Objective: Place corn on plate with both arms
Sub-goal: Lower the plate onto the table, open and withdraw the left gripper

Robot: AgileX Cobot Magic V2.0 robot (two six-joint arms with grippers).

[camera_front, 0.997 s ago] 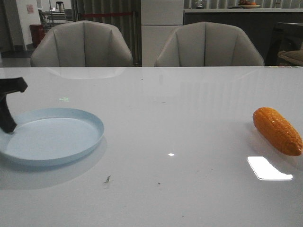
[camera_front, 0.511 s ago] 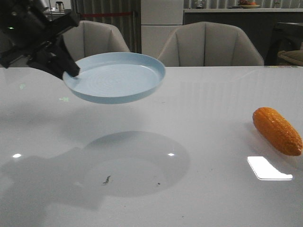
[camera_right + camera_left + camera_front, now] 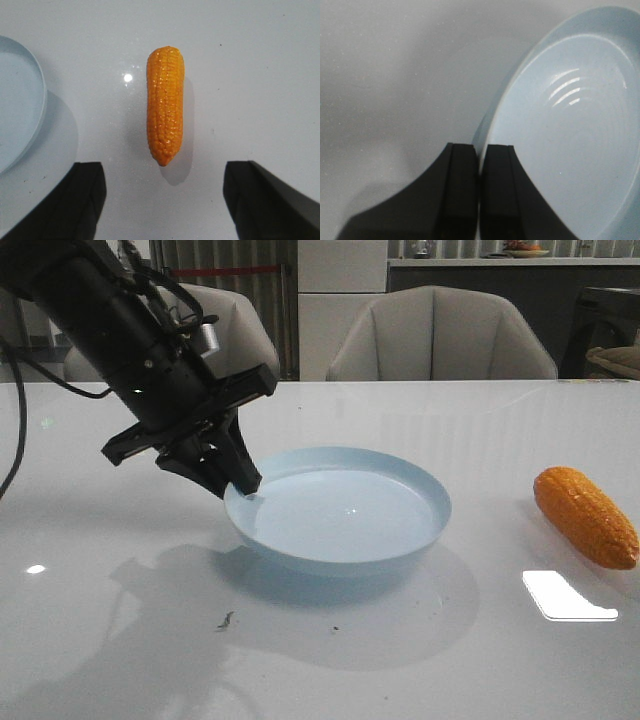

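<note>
The pale blue plate [image 3: 340,510] is at the table's middle, tilted, its left rim pinched by my left gripper [image 3: 243,486]. In the left wrist view the two black fingers [image 3: 462,170] are shut on the plate's rim [image 3: 495,115]. The orange corn [image 3: 585,516] lies on the table at the far right, apart from the plate. In the right wrist view the corn [image 3: 165,102] lies lengthwise, tapered end toward my right gripper [image 3: 164,187], which is open and empty above the table. The plate's edge [image 3: 30,120] shows at that view's side.
The white glossy table [image 3: 400,660] carries a bright light reflection [image 3: 568,597] near the corn and small dark specks [image 3: 228,619] at the front. Two grey chairs [image 3: 440,335] stand behind the table's far edge.
My left arm carried the plate from the table's left, up through the air, then right and down to the middle. The corn has not moved.
</note>
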